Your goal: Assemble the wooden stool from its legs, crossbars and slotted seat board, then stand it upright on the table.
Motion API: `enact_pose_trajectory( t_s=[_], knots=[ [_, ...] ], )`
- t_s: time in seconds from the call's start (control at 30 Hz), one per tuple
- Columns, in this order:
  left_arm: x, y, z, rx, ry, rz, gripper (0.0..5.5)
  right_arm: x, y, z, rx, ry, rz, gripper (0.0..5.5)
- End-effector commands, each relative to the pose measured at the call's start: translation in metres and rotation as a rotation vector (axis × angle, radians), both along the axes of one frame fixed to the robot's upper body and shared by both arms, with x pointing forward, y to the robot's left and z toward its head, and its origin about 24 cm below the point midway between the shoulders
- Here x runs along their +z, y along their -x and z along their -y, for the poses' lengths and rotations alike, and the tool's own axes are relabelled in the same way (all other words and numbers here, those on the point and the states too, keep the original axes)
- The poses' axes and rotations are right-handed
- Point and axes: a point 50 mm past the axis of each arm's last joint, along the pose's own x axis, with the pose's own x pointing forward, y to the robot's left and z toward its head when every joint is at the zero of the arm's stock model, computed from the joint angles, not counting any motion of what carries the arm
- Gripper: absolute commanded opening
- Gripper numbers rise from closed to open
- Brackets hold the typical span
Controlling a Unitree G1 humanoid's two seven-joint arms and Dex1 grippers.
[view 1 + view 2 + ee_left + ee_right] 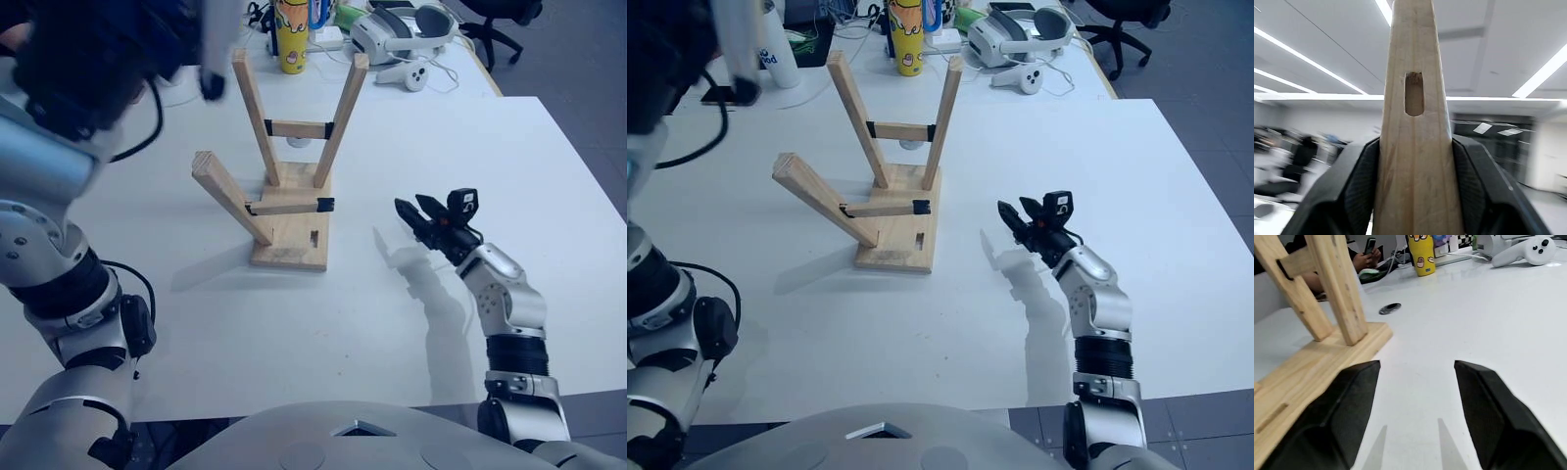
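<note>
Our left gripper (1416, 156) clamps the fourth leg (1413, 122) up in the air, while our right gripper (411, 209) hovers open just above the table (490, 147) near the board (292, 240), which lies flat with three legs (341, 117) and two crossbars (299, 128) fitted, so we judge this leg, probably more crossbars, and the upending remain.

Silver-grey arm shells (505, 294), blk joint rings (516, 354), blk right gripper (409, 206), prob. looped L-arm cable (137, 272).
</note>
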Motion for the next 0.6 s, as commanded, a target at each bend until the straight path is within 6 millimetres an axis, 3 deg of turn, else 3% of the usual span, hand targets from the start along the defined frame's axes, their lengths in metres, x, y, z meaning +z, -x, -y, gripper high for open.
enact_pose_trajectory(
  t_s=[0.03,0.2,0.33,0.5,0.6],
  knots=[
    [-0.071,0.015,0.032,-0.116,-0.165,-0.245,2.06,0.038,0.012,0.008,0.272,-0.06,-0.003,2.84],
    [-0.113,0.006,0.032,-0.184,-0.245,-0.327,2.06,0.061,0.046,0.027,0.59,-0.178,-0.167,2.84],
    [-0.15,-0.007,0.024,-0.24,-0.253,-0.431,2.06,0.075,0.048,0.039,0.653,-0.298,-0.18,2.84],
    [-0.182,-0.01,0.021,-0.287,-0.276,-0.506,2.06,0.087,0.041,0.028,0.725,-0.404,-0.163,3.36],
    [-0.19,-0.009,0.021,-0.297,-0.277,-0.519,2.06,0.086,0.038,0.021,0.737,-0.433,-0.176,3.77]
  ],
)
